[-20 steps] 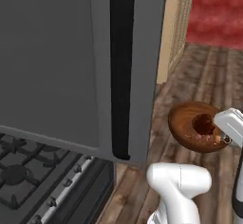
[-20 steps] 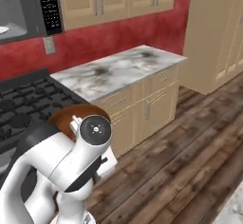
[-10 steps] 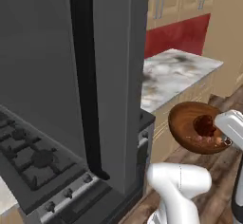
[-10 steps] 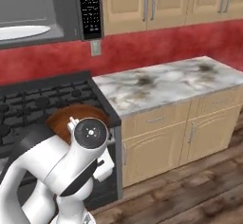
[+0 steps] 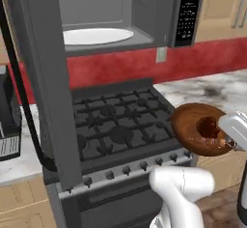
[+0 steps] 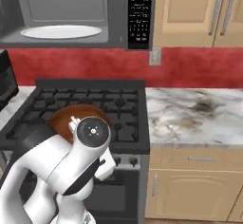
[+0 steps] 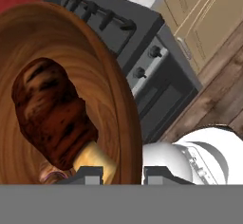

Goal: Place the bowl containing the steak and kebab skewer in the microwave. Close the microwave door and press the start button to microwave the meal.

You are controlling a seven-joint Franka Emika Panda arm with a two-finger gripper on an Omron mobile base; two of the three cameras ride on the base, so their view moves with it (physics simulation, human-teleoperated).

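Kitchen with a stove [image 5: 120, 125] under the open microwave [image 5: 144, 14], its door [image 5: 41, 92] swung left. The pincer [image 7: 122, 173] grips the bowl [image 5: 198, 128] by its rim, held beside the stove's front.

Wooden bowl [image 7: 102, 90] with dark reddish-brown steak [image 7: 50, 111] inside, rim clamped between fingers [image 7: 90, 174]; stove [image 7: 142, 52] beyond.

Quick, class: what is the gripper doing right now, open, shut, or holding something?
Gripper: shut on the rim of the bowl, held up in front of the stove.
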